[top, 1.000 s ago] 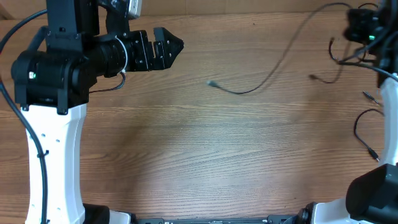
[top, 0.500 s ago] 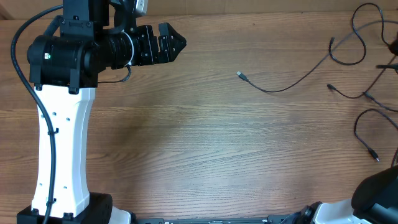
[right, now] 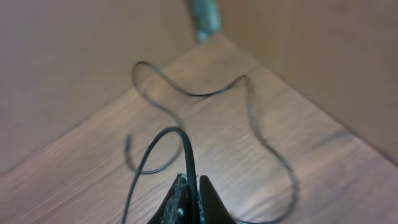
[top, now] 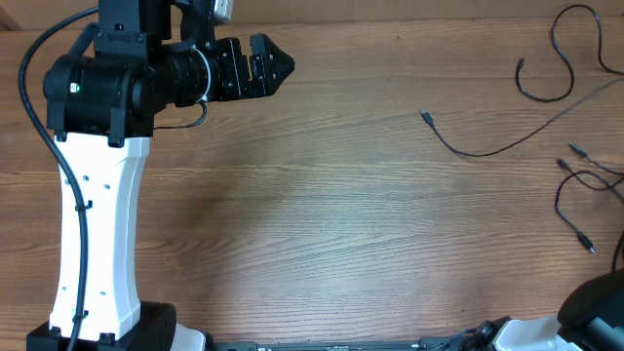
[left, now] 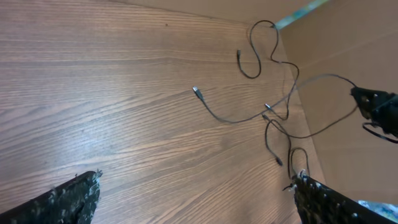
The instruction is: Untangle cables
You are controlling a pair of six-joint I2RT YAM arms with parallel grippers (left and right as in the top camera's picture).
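Overhead: thin black plug-ended cables [top: 483, 154] sprawl along wood-grain tabletop's [top: 292, 214] right edge, nearest right arm; right tool [right: 191, 184] pinched shut on one strand; left tool [top: 283, 66] wide open, empty, well apart.

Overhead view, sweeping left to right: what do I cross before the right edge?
Left arm's white link → left gripper → free plug of the long cable → plug end of the looped cable. The remaining cables bunch at the right edge; their order is unclear.
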